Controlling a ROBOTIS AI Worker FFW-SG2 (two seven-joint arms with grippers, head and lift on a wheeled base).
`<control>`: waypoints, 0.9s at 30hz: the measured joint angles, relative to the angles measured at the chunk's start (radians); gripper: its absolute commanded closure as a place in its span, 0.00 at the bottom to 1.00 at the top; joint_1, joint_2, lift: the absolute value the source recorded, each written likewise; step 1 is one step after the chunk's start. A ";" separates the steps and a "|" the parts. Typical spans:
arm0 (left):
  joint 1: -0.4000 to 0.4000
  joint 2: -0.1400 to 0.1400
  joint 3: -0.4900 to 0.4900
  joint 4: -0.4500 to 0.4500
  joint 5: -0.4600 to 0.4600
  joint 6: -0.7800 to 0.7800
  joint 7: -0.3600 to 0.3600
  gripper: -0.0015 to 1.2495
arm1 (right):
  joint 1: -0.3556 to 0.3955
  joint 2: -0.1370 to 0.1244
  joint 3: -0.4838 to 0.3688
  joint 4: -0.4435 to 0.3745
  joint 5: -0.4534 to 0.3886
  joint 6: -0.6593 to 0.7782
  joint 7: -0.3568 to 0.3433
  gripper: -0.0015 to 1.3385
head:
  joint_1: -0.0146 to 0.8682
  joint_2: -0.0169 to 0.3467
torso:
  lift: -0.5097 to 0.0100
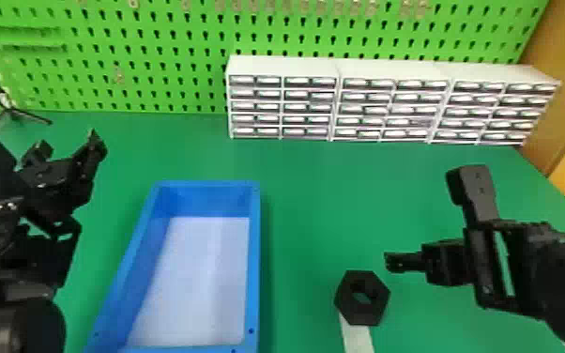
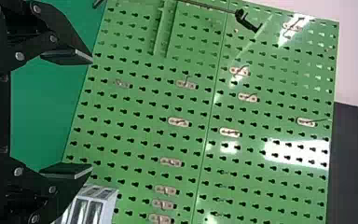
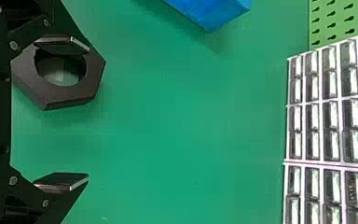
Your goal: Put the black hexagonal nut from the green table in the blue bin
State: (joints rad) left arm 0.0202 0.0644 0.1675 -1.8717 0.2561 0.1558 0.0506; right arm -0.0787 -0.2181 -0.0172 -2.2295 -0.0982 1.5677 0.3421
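Black hexagonal nut (image 1: 375,313) lies toward the green worktop (image 1: 324,197)'s front edge, right of the blue rectangular bin (image 1: 254,263), flat black-fingered right gripper (image 3: 88,113) spread wide, empty, probably to straddle it; black left gripper (image 2: 92,114), also wide and empty, kept aside.

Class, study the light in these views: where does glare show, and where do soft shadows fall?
Left wrist view: white glare lies in patches on the green pegboard; right wrist view: soft shadows darken the green table beside the black hexagonal nut and next to the blue bin; head view: the bin's pale floor looks shaded along its left wall.
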 measured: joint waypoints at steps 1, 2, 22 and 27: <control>-0.001 0.000 -0.001 0.000 0.000 0.000 0.000 0.35 | -0.003 0.000 0.001 0.005 0.000 0.000 0.000 0.24 | 0.80 0.07 | 0.79; -0.002 0.000 -0.001 0.001 0.000 0.000 0.000 0.35 | -0.006 -0.001 0.002 0.010 0.000 0.000 0.000 0.24 | 0.80 0.07 | 0.79; -0.013 0.000 -0.013 0.010 0.000 0.001 0.000 0.35 | -0.066 -0.006 0.071 0.153 -0.008 0.000 0.000 0.24 | 0.80 0.07 | 0.79; -0.014 0.000 -0.014 0.011 0.000 0.001 0.000 0.35 | -0.073 -0.006 0.082 0.174 -0.012 0.000 0.000 0.24 | 0.80 0.07 | 0.79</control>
State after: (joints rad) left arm 0.0062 0.0648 0.1535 -1.8606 0.2562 0.1563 0.0506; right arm -0.1517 -0.2240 0.0653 -2.0550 -0.1100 1.5677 0.3421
